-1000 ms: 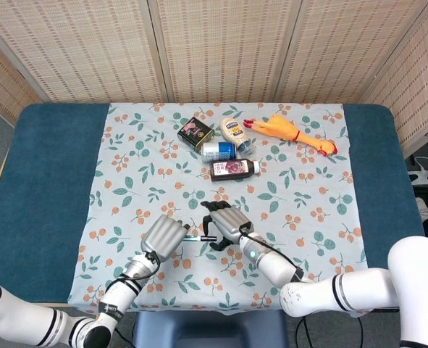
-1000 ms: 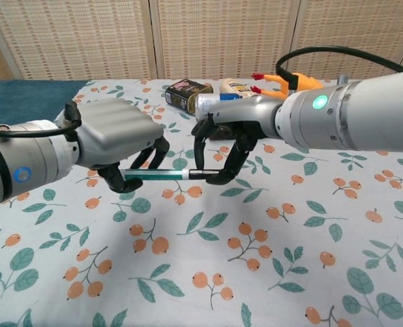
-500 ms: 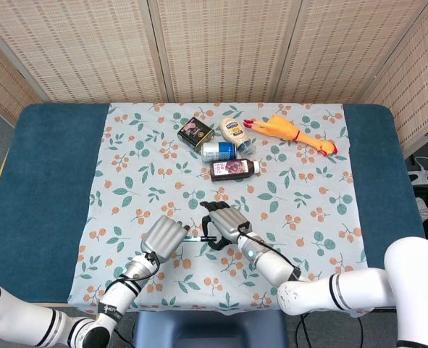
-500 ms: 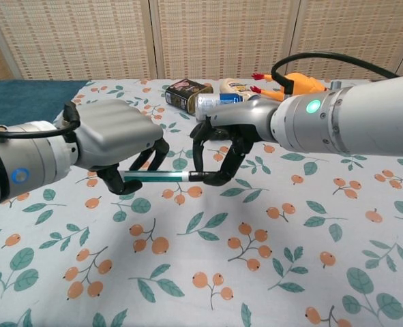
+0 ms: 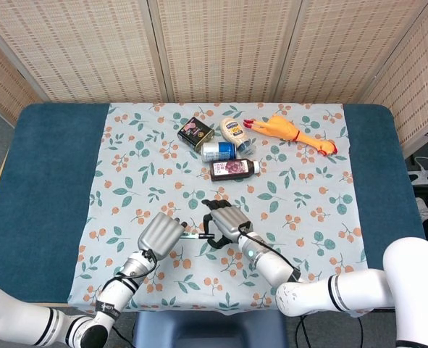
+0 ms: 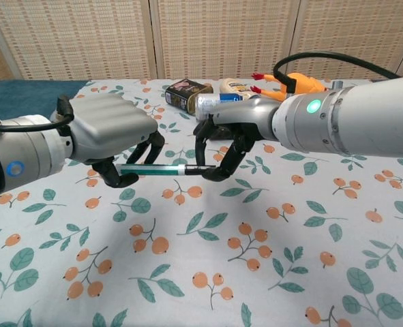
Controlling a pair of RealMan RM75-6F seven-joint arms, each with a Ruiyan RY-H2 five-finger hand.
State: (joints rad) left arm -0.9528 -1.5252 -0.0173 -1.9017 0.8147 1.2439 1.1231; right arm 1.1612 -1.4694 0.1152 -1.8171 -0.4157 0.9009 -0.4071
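While hands hold it, pen (image 6: 161,169) shows overhead.

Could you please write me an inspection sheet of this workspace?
Surface: floral cloth over a blue table.
Job's things: green pen, level, above the cloth.
Clutter: tin, can, mayo bottle, dark bottle, rubber chicken at the far edge.
Hands: left hand and right hand each hold one pen end.
Cables: black cable over the right arm.
Surroundings: woven screens.
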